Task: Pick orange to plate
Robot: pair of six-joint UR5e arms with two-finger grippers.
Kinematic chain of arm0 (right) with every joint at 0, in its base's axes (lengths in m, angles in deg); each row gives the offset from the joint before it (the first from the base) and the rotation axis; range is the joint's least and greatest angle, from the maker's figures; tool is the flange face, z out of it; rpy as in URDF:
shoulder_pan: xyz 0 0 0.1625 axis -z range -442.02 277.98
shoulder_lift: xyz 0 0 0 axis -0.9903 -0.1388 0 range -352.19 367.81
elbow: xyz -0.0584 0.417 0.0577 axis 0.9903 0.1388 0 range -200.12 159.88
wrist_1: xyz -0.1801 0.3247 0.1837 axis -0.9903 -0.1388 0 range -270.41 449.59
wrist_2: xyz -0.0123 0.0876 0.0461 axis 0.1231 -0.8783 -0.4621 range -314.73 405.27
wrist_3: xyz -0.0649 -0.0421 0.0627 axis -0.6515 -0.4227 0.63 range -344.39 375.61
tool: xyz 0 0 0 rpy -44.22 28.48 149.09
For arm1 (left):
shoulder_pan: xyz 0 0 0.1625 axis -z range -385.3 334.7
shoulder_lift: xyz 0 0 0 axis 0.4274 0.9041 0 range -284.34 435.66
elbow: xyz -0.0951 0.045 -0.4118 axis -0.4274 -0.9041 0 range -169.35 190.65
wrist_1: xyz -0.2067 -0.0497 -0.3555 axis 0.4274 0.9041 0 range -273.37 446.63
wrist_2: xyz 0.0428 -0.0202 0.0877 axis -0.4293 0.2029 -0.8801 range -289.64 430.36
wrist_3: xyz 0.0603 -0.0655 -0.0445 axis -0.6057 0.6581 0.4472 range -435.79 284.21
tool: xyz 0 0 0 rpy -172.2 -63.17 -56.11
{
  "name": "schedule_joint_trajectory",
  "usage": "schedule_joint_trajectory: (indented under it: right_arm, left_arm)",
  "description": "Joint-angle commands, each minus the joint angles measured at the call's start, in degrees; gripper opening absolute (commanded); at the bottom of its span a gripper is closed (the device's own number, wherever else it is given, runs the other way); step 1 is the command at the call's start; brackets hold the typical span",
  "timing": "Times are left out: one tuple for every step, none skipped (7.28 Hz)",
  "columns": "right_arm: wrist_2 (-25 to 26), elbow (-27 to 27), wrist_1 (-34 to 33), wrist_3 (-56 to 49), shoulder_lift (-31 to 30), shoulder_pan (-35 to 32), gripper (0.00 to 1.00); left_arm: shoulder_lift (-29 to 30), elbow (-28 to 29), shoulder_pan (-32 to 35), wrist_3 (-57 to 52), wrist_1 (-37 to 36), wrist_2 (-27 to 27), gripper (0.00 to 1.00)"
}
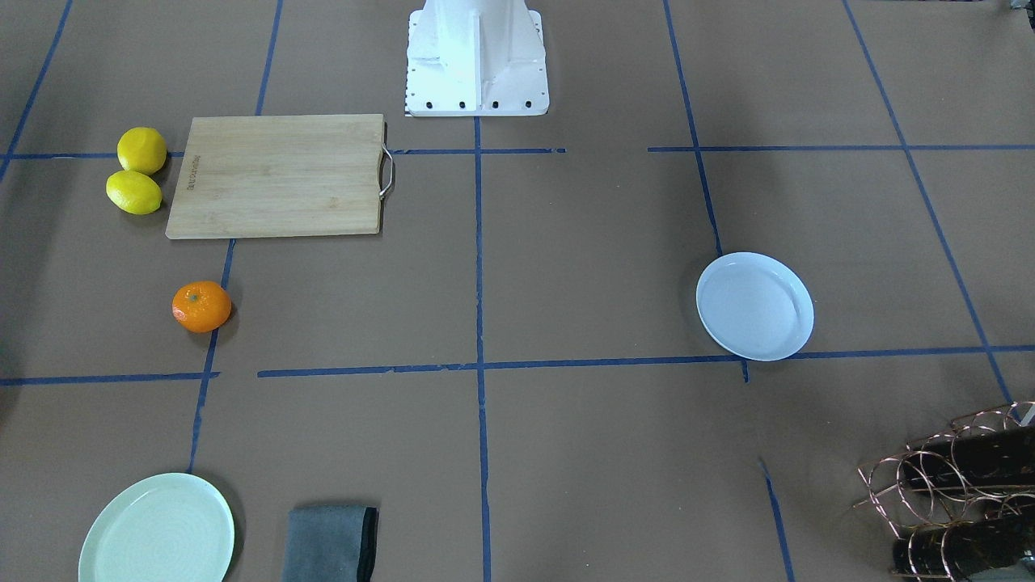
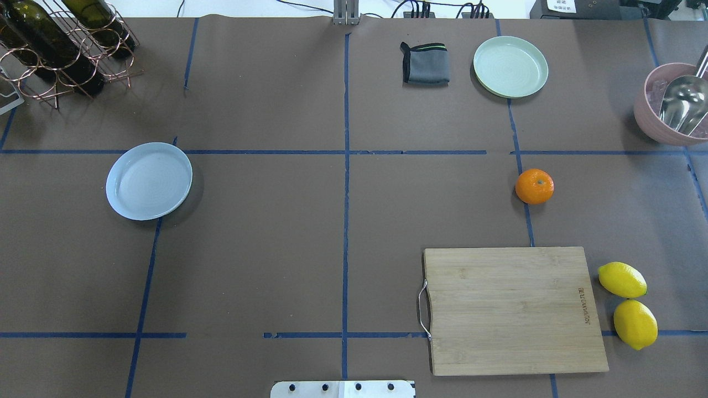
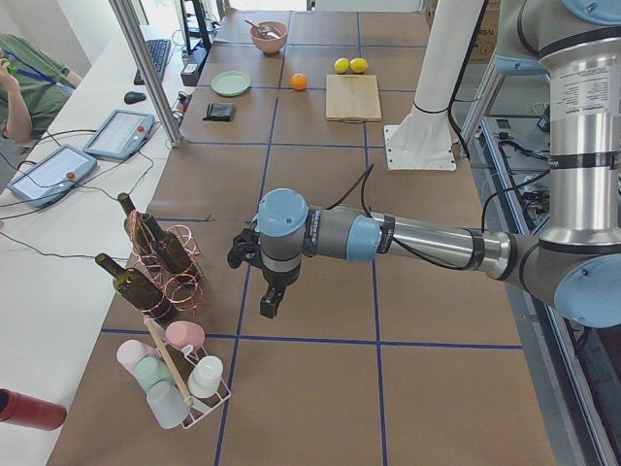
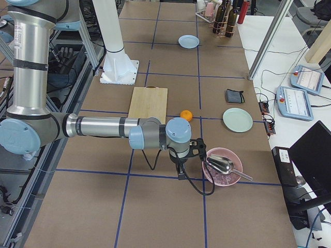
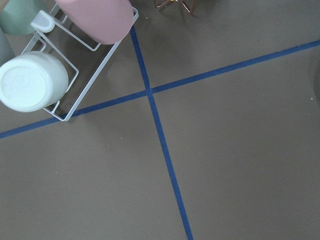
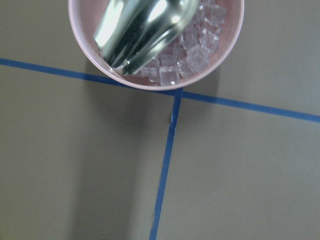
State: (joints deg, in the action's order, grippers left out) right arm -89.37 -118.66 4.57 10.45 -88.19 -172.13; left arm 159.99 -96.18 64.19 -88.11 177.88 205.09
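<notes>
The orange (image 2: 534, 186) rests on the brown table on my right side, just beyond the cutting board; it also shows in the front view (image 1: 201, 306). The pale bluish-white plate (image 2: 149, 181) lies bare on my left side, far from the orange (image 4: 186, 115). Neither gripper shows in the overhead or front views. The left gripper (image 3: 243, 250) hangs over the table's left end near the bottle rack. The right gripper (image 4: 197, 146) hovers by the pink bowl at the right end. I cannot tell whether either is open or shut.
A wooden cutting board (image 2: 511, 309) and two lemons (image 2: 622, 279) lie near my base on the right. A mint-green plate (image 2: 510, 66), grey cloth (image 2: 425, 62) and pink ice bowl with scoop (image 2: 672, 108) sit farther out. A wine rack (image 2: 55, 50) and cup rack (image 3: 175, 374) stand left.
</notes>
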Motion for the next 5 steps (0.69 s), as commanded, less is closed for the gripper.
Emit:
schedule_joint_trajectory:
  right_arm:
    - [-0.6,-0.6,0.4,0.1,3.0,0.2,1.0]
    - [-0.7,0.0,3.7,0.2,2.5,0.2,1.0]
    - [-0.8,-0.1,4.5,0.2,2.0,0.2,1.0]
    - [-1.7,0.4,4.5,0.1,2.0,0.2,1.0]
    - [-2.0,-0.3,4.6,0.2,1.9,0.2,1.0]
  left_arm:
    - [2.0,-1.2,0.0,0.7,13.7,0.2,1.0]
    - [2.2,0.5,-0.3,2.6,19.7,0.1,1.0]
    - [1.7,0.8,-0.2,9.0,26.0,0.6,1.0]
    - [1.5,1.6,-0.6,13.7,31.0,3.5,1.0]
    - [-1.0,2.3,-3.6,14.5,39.1,6.0,1.0]
